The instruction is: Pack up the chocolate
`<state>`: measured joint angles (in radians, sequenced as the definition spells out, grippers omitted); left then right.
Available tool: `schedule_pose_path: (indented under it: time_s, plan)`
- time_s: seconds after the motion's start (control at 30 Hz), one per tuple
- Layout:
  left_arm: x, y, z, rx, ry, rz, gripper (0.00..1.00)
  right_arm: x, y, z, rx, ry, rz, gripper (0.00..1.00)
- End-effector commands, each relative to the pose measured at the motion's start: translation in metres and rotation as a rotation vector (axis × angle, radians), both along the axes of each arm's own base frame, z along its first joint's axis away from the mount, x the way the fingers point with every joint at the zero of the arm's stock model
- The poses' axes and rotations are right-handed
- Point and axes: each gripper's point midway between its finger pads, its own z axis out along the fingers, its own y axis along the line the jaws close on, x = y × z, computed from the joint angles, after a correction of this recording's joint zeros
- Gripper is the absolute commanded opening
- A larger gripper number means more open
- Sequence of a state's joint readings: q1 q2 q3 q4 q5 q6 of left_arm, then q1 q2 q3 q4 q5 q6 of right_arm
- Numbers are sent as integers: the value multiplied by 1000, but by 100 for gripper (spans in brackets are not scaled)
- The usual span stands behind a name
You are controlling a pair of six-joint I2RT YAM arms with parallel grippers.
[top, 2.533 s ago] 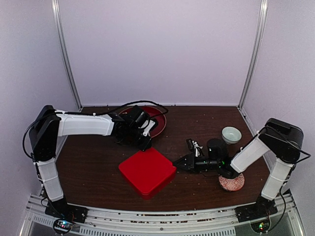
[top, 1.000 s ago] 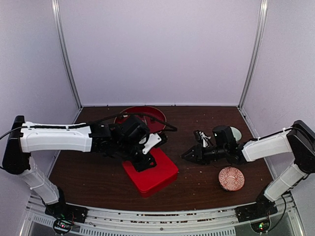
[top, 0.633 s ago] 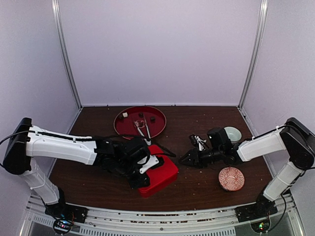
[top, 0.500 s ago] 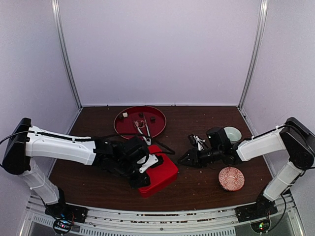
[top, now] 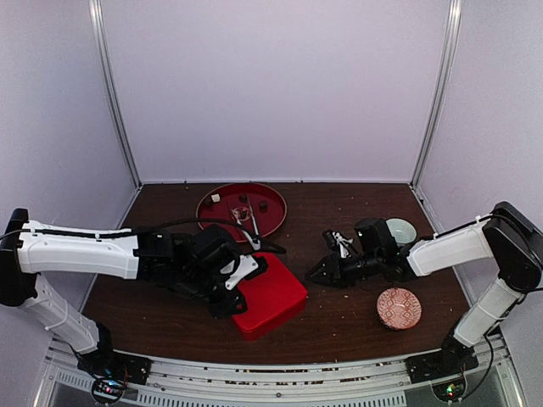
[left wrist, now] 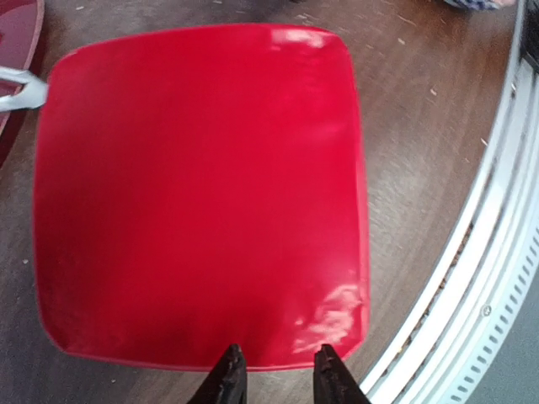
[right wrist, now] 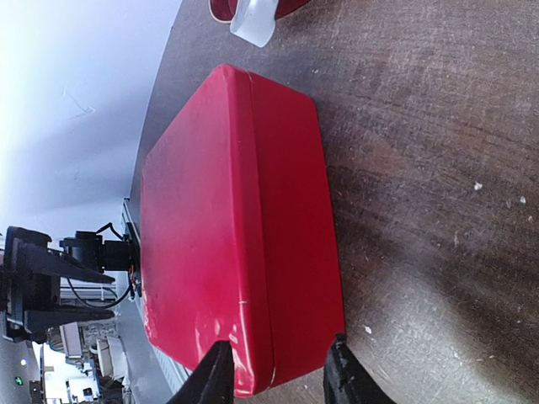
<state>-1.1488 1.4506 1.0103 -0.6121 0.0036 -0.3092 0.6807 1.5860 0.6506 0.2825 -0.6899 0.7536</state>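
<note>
The chocolate lies on the round red tray point(top: 212, 219) at the back: a cream piece point(top: 215, 197) and dark pieces point(top: 243, 198) point(top: 263, 204). White tongs point(top: 248, 224) rest on the tray's near rim. A closed red box point(top: 270, 297) point(left wrist: 202, 194) point(right wrist: 227, 227) sits mid-table. My left gripper point(top: 224, 305) point(left wrist: 279, 374) is open, its tips just at the box's left edge with nothing between them. My right gripper point(top: 312, 276) point(right wrist: 278, 374) is open and low at the box's right corner. Whether it touches the box I cannot tell.
A pale green bowl point(top: 399, 231) stands at the back right and a patterned red bowl point(top: 399, 308) near the front right. A small black and white piece is part of the right gripper. The metal front rail point(left wrist: 472, 278) runs close to the box.
My left arm has moved forward from the tray's front edge to the box's left edge, uncovering the tray and tongs. The right gripper has edged slightly away from the box.
</note>
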Motion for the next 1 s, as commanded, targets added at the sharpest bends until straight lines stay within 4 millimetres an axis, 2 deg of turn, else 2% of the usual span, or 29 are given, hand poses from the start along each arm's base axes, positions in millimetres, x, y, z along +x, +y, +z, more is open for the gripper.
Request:
schedule_pose_path:
  time_s: [0.0, 0.17, 0.27, 0.33, 0.5, 0.6, 0.73, 0.87, 0.97]
  plan:
    - [38, 23, 12, 0, -52, 180, 32, 3, 10, 7, 16, -26, 29, 37]
    - [85, 59, 15, -14, -86, 392, 32, 3, 15, 7, 15, -24, 38, 38]
    - [103, 74, 3, -2, -79, 459, 32, 2, 16, 2, 8, -16, 44, 38]
    - [106, 75, -11, 21, -64, 462, 31, 1, 18, -2, 2, -9, 50, 38]
    - [101, 71, -53, 60, 25, 441, 31, -7, 21, -15, -13, 14, 72, 37]
    - [97, 74, -66, 87, 54, 448, 29, -14, 23, -19, -11, 24, 85, 35]
    - [101, 73, -50, 47, 21, 452, 29, -33, 32, -21, 18, 45, 113, 30]
    - [108, 60, -42, 23, 13, 420, 29, -59, 44, -26, 48, 80, 137, 27]
    - [115, 53, -29, -16, -4, 422, 35, -83, 55, -27, 92, 121, 155, 26]
